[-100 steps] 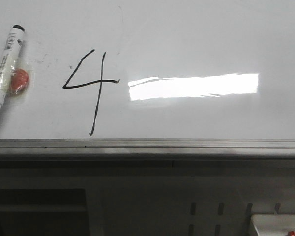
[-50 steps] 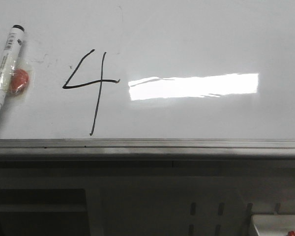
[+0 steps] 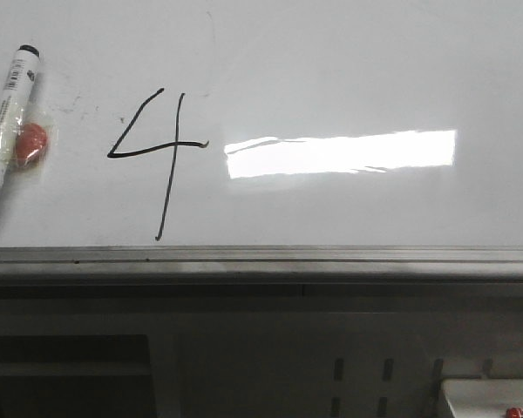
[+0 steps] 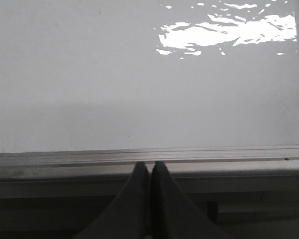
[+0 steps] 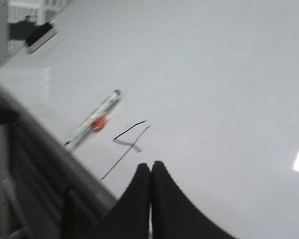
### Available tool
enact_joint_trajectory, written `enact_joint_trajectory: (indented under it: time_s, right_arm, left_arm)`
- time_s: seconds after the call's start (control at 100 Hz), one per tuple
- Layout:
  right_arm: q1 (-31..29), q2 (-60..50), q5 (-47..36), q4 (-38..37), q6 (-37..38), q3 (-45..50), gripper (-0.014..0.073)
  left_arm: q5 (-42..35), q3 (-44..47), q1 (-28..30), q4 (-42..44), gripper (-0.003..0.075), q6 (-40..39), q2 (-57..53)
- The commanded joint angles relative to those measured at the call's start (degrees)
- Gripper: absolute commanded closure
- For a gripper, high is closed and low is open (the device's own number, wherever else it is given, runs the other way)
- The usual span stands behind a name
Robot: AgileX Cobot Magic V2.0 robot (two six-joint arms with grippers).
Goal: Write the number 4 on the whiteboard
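A black open-top number 4 is drawn on the glossy whiteboard, left of the bright glare. It also shows in the right wrist view, blurred. A white marker with a black cap lies on the board at far left, beside a red round piece; both show in the right wrist view. My right gripper is shut and empty, held back from the board, away from the 4. My left gripper is shut and empty at the board's grey edge rail. Neither gripper shows in the front view.
The grey metal rail runs along the board's near edge. Below it is a dark frame with slots, and a white box with a red dot at lower right. A dark eraser-like block sits far off on the board.
The front view has shifted slightly: the 4, the marker and the glare sit a few pixels further left. The ink is unchanged.
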Motion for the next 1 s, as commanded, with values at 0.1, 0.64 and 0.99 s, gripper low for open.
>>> enact_joint_trajectory:
  time_s: [0.1, 0.64, 0.99]
  right_arm:
    - [-22.1, 0.7, -13.4, 2.5, -1.8, 2.0, 0.0658]
    - [-55.9, -7.9, 2.4, 2.6, 8.8, 15.2, 0.0658]
    - [-55.7, -7.9, 12.5, 1.7, 8.8, 15.2, 0.0658]
  left_arm:
    - [-2.9, 2.0, 0.1, 0.0, 0.0741, -0.1, -1.4]
    - [-3.1, 2.0, 0.1, 0.0, 0.0741, -0.1, -1.3]
    - [-3.1, 2.0, 0.1, 0.0, 0.0741, -0.1, -1.3]
